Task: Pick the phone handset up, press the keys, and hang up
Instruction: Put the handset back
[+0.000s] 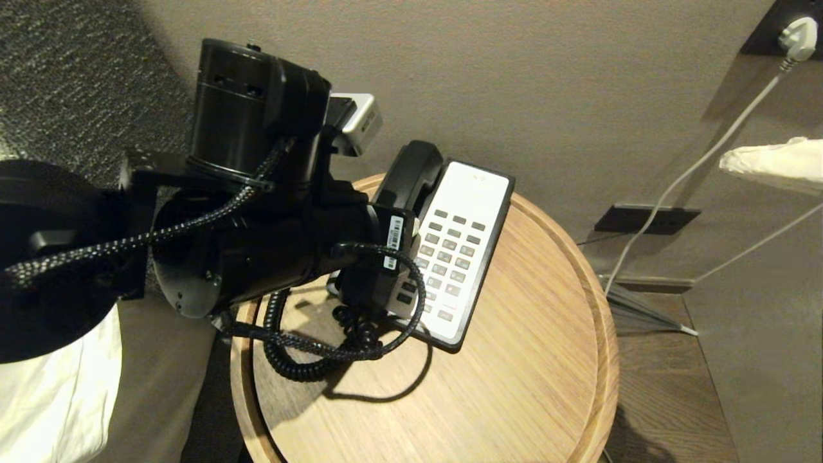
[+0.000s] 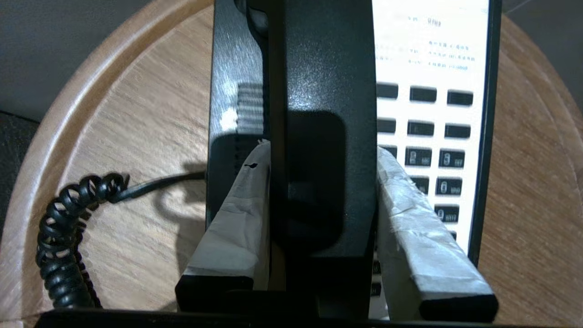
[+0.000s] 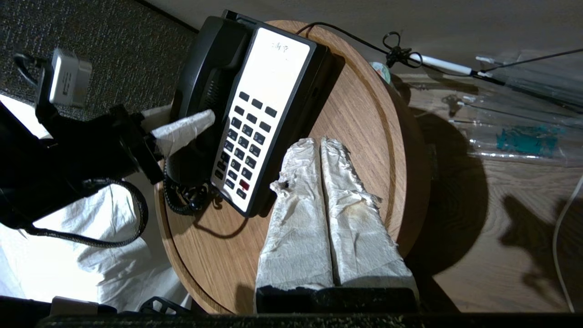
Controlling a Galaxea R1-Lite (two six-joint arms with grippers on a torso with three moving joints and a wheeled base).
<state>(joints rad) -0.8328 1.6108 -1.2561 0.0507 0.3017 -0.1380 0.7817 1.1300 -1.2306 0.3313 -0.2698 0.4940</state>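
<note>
The glossy black phone handset (image 1: 411, 170) lies along the cradle side of the black-and-white phone base (image 1: 472, 186) on the round wooden table (image 1: 527, 360). Whether it rests in the cradle or hangs just above it, I cannot tell. My left gripper (image 2: 321, 146) is shut on the handset's (image 2: 328, 82) middle, one taped finger (image 3: 182, 130) on each flank. The keys (image 1: 447, 251) lie bare beside it. The coiled cord (image 1: 302, 360) curls on the table near the base's front end. My right gripper (image 3: 319, 141) hovers shut and empty off to the right of the table, on the key side of the base.
The table has a raised rim (image 1: 598, 302) and stands against a beige wall. White bedding (image 1: 58, 399) lies to its left. A white plug (image 1: 797, 35) and cables (image 1: 675, 186) run down at the right. Clear plastic (image 3: 524, 114) lies on the wooden floor.
</note>
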